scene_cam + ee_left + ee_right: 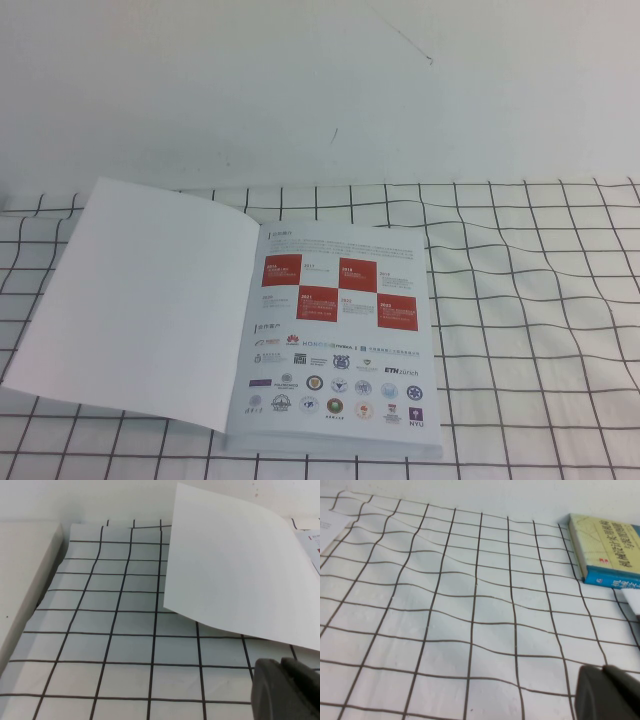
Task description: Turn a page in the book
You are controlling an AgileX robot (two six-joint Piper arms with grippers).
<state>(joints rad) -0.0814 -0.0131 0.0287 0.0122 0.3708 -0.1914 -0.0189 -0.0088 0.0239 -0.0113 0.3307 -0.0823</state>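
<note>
The book lies open; its page shows "ETH zürich" and "NYU". Left hand and right hand hover above the worktop, both closed.

The book lies open on the gridded cloth, near the middle of the table and toward the near edge. The page lies flat on the right, face up, showing red squares in a checker pattern above rows of small logos, with small text at its far end. A blank sheet stands left of the spine, raised and curved, its free edge off the cloth and out to the left.

The left gripper is near that sheet's left edge; the right gripper is well right of the book.
</note>
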